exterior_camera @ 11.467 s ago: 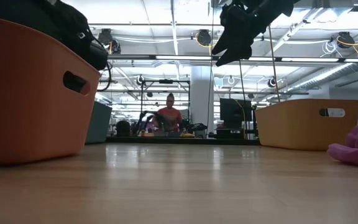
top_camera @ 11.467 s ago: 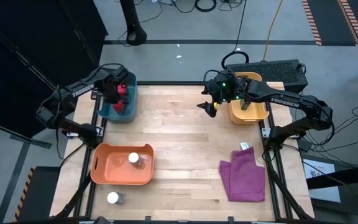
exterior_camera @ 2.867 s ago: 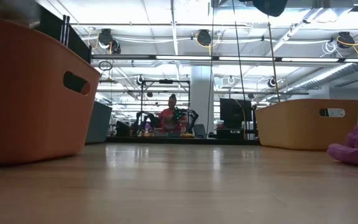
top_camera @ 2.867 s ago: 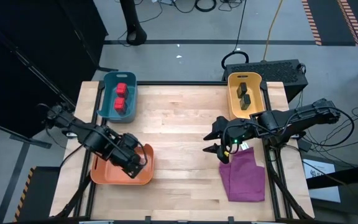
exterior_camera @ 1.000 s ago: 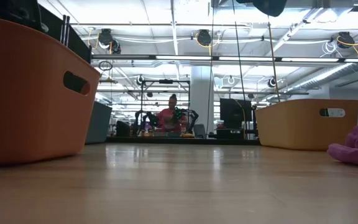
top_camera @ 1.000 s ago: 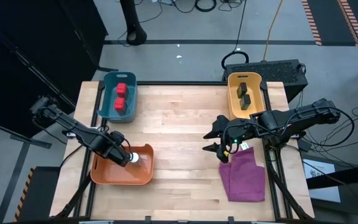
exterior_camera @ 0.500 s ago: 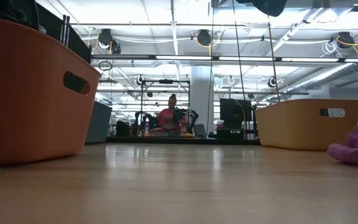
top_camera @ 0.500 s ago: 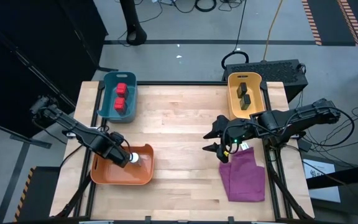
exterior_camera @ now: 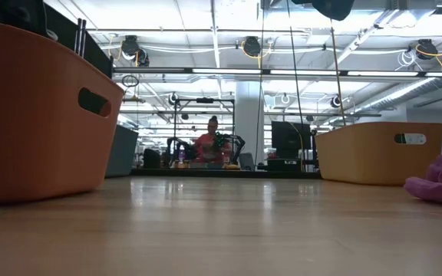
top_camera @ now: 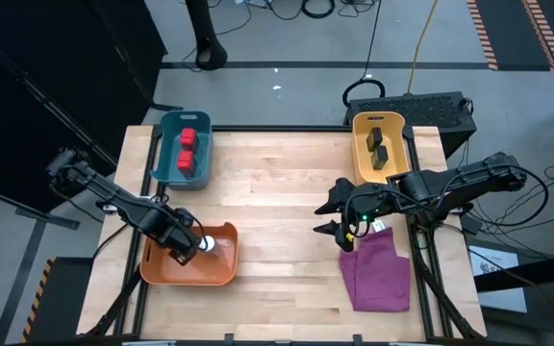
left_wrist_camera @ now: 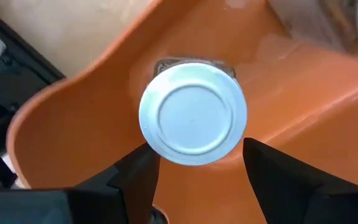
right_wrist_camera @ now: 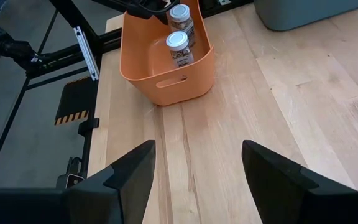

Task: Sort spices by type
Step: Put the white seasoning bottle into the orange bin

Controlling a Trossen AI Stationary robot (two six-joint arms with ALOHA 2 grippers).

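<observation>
Spices: two clear jars [right_wrist_camera: 179, 37] in orange bin [top_camera: 188, 259], table's front-left. Red pair in teal bin [top_camera: 183, 149], grey pair in yellow bin [top_camera: 383, 146]. Sorting looks complete. Left gripper [left_wrist_camera: 194, 163] spread around jar lid, not gripping; right gripper [right_wrist_camera: 194, 165] wide, idle mid-table.

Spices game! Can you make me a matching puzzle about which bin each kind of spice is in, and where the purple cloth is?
Things:
1. red spice boxes
2. dark grey spice boxes
3. clear jars with white lids
4. purple cloth

Places:
A. in the orange bin
B. on the table, by the right hand
C. in the teal bin
D. in the yellow bin

Pairs: 1-C, 2-D, 3-A, 4-B
</observation>
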